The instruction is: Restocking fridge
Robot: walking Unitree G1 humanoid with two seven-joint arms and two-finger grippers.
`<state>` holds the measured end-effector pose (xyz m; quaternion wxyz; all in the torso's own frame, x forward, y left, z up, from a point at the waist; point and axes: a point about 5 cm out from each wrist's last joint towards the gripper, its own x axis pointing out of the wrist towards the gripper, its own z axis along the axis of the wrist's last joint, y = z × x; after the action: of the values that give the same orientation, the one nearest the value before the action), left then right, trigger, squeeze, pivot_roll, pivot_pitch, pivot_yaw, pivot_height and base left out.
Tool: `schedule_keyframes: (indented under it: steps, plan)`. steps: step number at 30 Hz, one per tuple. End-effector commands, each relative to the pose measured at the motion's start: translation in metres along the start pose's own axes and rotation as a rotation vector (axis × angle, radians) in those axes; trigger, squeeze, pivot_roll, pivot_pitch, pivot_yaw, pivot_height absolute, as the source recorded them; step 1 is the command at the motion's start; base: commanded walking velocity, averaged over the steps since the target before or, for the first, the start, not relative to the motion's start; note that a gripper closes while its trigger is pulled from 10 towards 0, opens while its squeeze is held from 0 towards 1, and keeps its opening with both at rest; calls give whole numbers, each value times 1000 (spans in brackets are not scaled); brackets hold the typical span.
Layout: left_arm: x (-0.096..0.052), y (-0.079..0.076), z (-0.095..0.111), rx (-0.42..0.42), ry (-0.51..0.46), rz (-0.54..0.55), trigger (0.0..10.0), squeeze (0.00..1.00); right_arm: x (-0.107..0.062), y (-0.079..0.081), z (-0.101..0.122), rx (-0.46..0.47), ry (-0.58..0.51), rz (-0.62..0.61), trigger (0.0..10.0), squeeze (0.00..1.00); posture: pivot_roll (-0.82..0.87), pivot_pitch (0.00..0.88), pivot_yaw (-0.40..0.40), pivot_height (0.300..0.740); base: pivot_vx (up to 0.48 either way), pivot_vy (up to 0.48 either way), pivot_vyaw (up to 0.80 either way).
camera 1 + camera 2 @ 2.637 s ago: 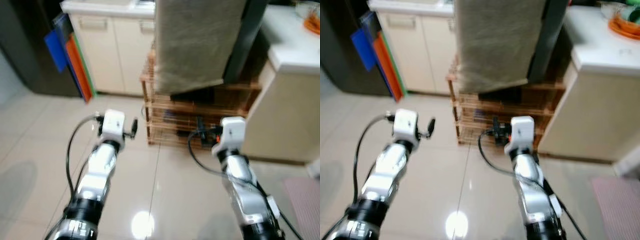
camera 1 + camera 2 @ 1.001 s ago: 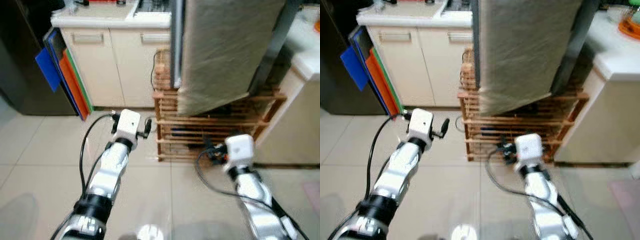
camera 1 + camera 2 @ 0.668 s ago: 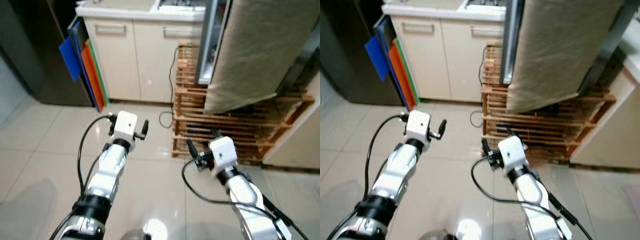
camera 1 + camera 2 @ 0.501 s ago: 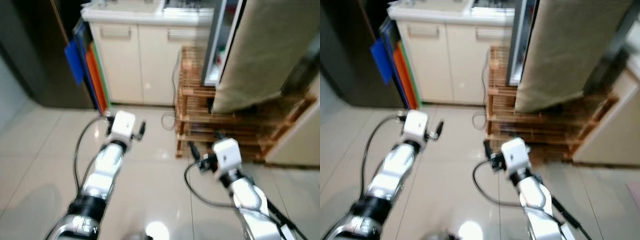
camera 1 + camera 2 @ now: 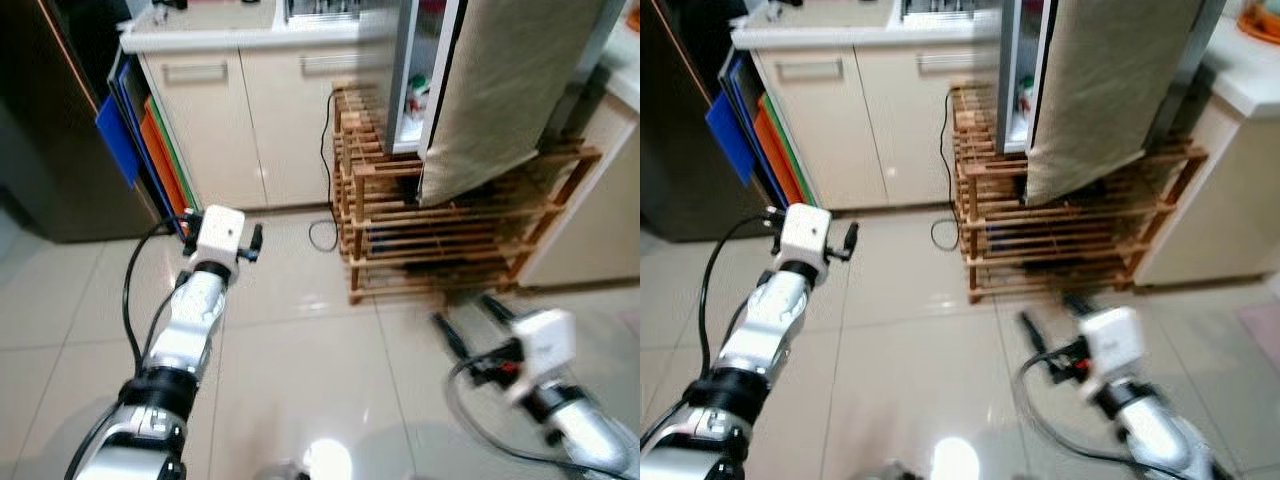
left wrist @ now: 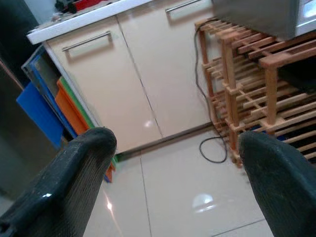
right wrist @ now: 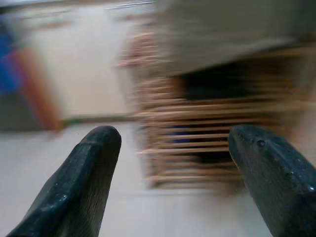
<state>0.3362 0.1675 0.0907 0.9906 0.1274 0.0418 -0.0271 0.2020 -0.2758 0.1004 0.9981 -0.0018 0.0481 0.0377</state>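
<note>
A small fridge [image 5: 412, 70] stands on a wooden slatted rack [image 5: 440, 240] against the cabinets. Its door [image 5: 500, 90] is draped in beige cloth and stands ajar, and colourful items [image 5: 414, 98] show in the gap. My left gripper [image 5: 224, 232] is held out over the floor tiles left of the rack, open and empty. In the left wrist view its fingers [image 6: 74, 168] spread wide toward the cabinet and the rack. My right gripper [image 5: 470, 320] is low in front of the rack, blurred, open and empty, with fingers [image 7: 84, 173] wide apart.
Cream cabinets [image 5: 250, 120] run along the back, under a white worktop. Blue and orange boards [image 5: 130, 150] lean beside a dark tall unit [image 5: 40, 130] on the left. A black cable [image 5: 322, 235] loops on the floor by the rack. A white counter [image 5: 600, 210] stands on the right.
The camera has swung, so the fridge's open gap now shows. My right arm has dropped lower and to the right. The left arm stays raised.
</note>
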Motion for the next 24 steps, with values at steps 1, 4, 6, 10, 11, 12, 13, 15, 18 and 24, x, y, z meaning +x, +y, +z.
schedule_keyframes:
  steps: [1,4,6,10,11,12,13,15,18,24]
  plan:
    - [4,2,8,-3,-29,-1,10000,0,2,-25,14,45,-80,-136,10000,0,-40,48,104,740,480,0,0]
    - [4,3,8,-4,-31,1,10000,0,3,-35,21,55,-110,-189,10000,0,-35,49,104,740,480,0,0]
    - [4,5,8,-4,-32,3,10000,0,2,-41,29,71,-144,-216,10000,0,-34,49,106,740,480,0,0]
    - [6,12,9,-8,-36,21,10000,0,-2,-83,61,76,-234,-385,10000,0,-33,43,112,740,467,0,0]
    - [7,13,10,-5,-41,28,10000,0,-6,-99,69,67,-255,-457,10000,0,-34,41,111,740,0,0,0]
    - [8,14,11,-1,-43,33,10000,0,-10,-114,77,67,-279,-533,10000,0,-32,37,110,740,0,0,0]
    - [8,15,11,6,-43,39,10000,0,-13,-123,81,44,-288,-582,10000,0,-33,36,110,740,0,0,0]
    - [9,17,12,7,-43,43,10000,0,-16,-129,84,20,-292,-626,10000,0,-33,36,110,740,0,0,0]
    - [10,17,14,12,-53,44,10000,0,-12,-114,62,38,-251,-579,10000,0,-33,31,97,740,0,0,0]
    - [11,13,12,11,-45,22,10000,0,-6,-72,22,51,-155,-462,10000,0,-39,34,100,740,0,0,0]
